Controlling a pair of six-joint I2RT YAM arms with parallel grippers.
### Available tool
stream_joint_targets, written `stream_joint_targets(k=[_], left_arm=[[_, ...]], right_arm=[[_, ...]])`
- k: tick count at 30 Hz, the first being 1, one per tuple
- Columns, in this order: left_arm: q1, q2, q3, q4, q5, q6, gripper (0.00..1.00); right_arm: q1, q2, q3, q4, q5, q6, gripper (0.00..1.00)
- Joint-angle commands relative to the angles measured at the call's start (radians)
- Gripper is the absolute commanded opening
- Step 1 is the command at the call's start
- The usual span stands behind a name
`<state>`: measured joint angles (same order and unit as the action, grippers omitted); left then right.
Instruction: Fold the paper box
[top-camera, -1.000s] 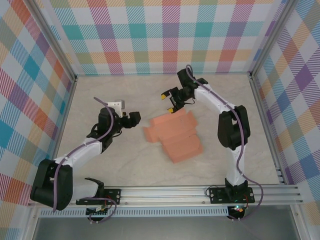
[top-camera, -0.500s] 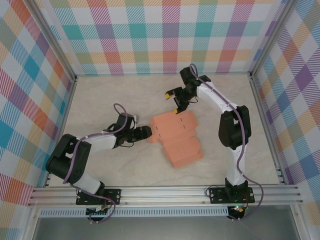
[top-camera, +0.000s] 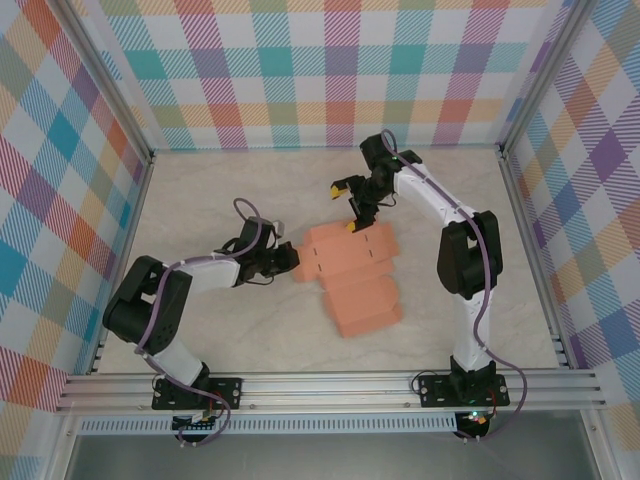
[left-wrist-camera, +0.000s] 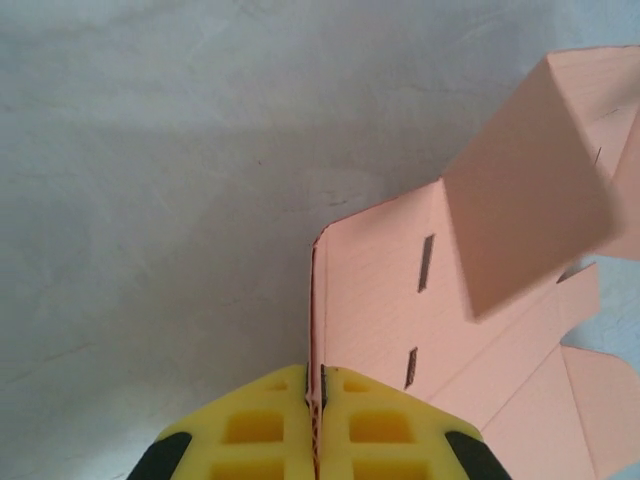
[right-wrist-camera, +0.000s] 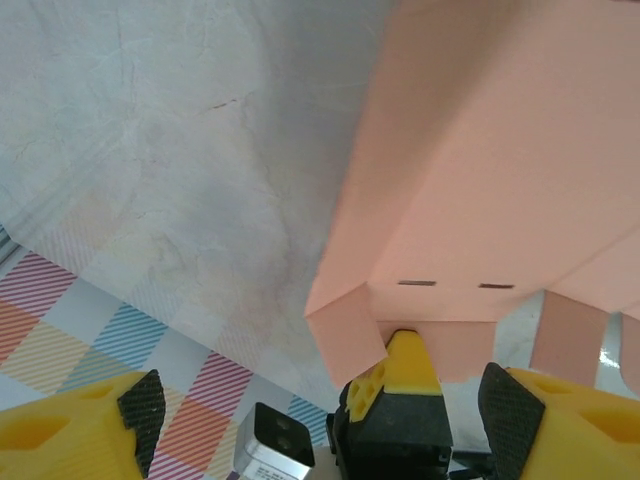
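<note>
Left black-and-yellow gripper (left-wrist-camera: 315, 390): pinched shut on edge of salmon-orange card paper box (left-wrist-camera: 370, 290).
Right black-and-yellow gripper (top-camera: 345, 205): jaws wide apart.

The paper box (left-wrist-camera: 400, 300) runs off the right and bottom edges of the left wrist view, its near edge lost between the closed left jaws, themselves cut off at the bottom; in the right wrist view it spills past top and right; from above, whether the right jaws touch it is too small to tell.
</note>
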<state>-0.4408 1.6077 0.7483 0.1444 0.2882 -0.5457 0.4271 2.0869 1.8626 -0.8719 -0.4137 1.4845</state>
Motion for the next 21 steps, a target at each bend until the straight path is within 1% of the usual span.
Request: stream_joint_targets(k=[1, 6, 7, 9, 12, 16, 17, 21], left_arm=[[-0.014, -0.099, -0.01, 0.076, -0.089, 0.07, 0.0], [-0.069, -0.205, -0.047, 0.124, -0.235, 0.221, 0.0], [-0.076, -0.217, -0.053, 0.127, -0.272, 0.241, 0.0], [-0.079, -0.229, -0.061, 0.133, -0.297, 0.256, 0.0], [-0.088, -0.238, -0.077, 0.161, -0.316, 0.282, 0.0], [-0.093, -0.241, -0.083, 0.162, -0.363, 0.284, 0.0], [-0.093, -0.241, -0.088, 0.165, -0.379, 0.283, 0.0], [-0.094, -0.239, -0.097, 0.169, -0.42, 0.28, 0.0]], right_arm=[[0.006, 0.013, 0.02, -0.043, -0.042, 0.056, 0.85], [0.018, 0.076, 0.105, -0.037, -0.069, 0.086, 0.8], [0.023, 0.091, 0.13, -0.043, -0.068, 0.087, 0.79], [0.029, 0.117, 0.172, -0.062, -0.067, 0.091, 0.76], [0.038, 0.128, 0.194, -0.054, -0.056, 0.106, 0.68], [0.042, 0.12, 0.204, -0.069, -0.028, 0.097, 0.49], [0.043, 0.116, 0.202, -0.075, -0.017, 0.093, 0.47], [0.045, 0.107, 0.201, -0.082, -0.008, 0.073, 0.47]])
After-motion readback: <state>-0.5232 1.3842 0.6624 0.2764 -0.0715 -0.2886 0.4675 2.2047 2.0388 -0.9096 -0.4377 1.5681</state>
